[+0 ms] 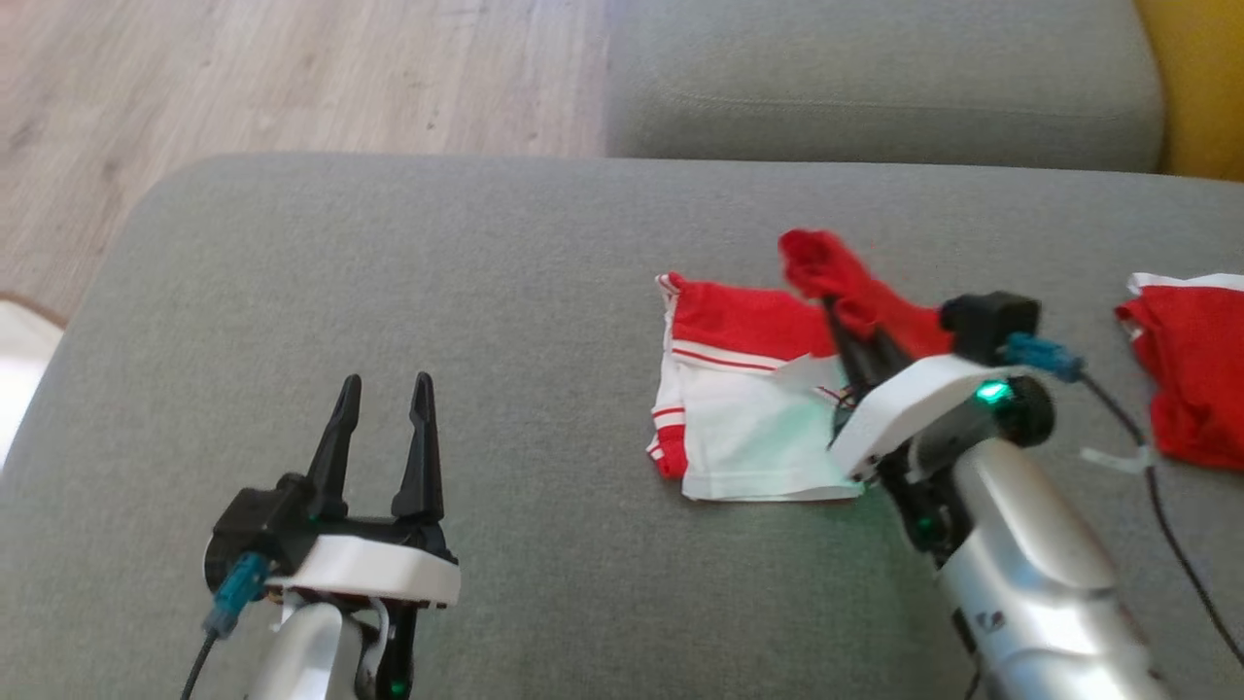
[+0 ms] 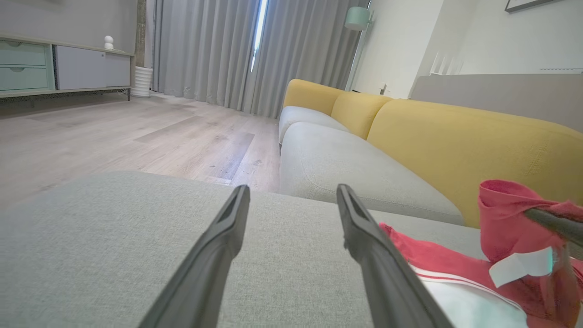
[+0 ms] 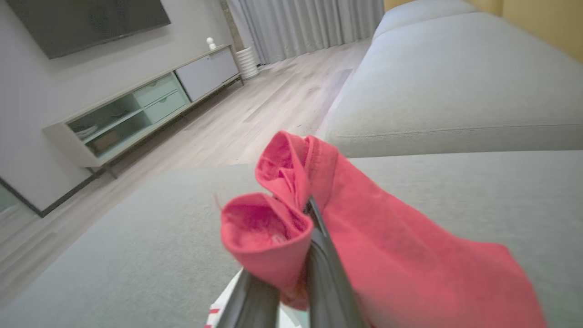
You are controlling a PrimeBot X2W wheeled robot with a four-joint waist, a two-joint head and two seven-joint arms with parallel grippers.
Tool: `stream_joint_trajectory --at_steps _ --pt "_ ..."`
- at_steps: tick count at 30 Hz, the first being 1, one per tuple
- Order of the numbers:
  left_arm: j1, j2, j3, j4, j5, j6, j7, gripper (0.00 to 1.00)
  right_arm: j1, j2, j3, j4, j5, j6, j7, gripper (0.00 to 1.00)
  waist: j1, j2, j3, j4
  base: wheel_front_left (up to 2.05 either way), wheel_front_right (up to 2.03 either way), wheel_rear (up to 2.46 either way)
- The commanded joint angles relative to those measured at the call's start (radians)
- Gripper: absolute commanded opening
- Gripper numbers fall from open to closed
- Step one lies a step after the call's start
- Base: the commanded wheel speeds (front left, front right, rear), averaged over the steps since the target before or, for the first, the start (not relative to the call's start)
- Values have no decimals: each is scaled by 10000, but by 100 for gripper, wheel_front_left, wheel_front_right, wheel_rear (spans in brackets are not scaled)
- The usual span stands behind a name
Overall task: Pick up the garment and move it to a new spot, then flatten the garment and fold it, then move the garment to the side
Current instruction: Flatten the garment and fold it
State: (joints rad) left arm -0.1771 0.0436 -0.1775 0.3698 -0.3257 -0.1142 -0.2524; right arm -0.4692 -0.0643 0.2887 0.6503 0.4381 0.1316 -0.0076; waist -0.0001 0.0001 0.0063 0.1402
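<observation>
Right gripper (image 1: 836, 316) pinches garment (image 1: 748, 418), red edge raised (left gripper (image 1: 386, 389) spread).

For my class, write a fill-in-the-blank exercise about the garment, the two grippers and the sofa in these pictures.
1. The right gripper is shut on the ___ part of the garment.
2. The left gripper holds nothing, and its jaws stand ___.
3. The garment's white part lies on a ___ cushion.
4. The sofa's backrest is ___ in colour.

Missing words: red; open; grey; yellow.
</observation>
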Motion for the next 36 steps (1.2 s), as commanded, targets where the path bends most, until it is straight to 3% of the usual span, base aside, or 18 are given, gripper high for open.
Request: stream_joint_trajectory --at_steps 1,21,22,23,30,36 --pt "-386 66 279 -339 45 -20 -93 100 -319 137 375 -248 134 -9 -200 0 1 -1 122 127 0 0 0" --pt "-783 66 -121 -279 -181 62 -93 100 -1292 140 2955 2348 1735 -9 -1943 0 1 -1 954 725 0 0 0" --pt "-791 66 -133 -275 -191 66 -93 100 -1323 140 3118 2457 1745 -9 -1966 43 1 -1 968 726 0 0 0" --pt "-800 66 -145 -270 -200 70 -93 100 -1321 140 3326 2482 1809 -9 -1976 100 1 -1 977 727 0 0 0" --pt "-838 66 -133 -161 -252 115 -93 100 -1065 140 5386 1398 2973 -9 -1491 100 1 -1 848 554 0 0 0" --pt "-784 66 11 -201 -197 122 -93 100 -1494 141 5518 1090 3524 -9 -1919 100 1 -1 678 166 0 0 0"
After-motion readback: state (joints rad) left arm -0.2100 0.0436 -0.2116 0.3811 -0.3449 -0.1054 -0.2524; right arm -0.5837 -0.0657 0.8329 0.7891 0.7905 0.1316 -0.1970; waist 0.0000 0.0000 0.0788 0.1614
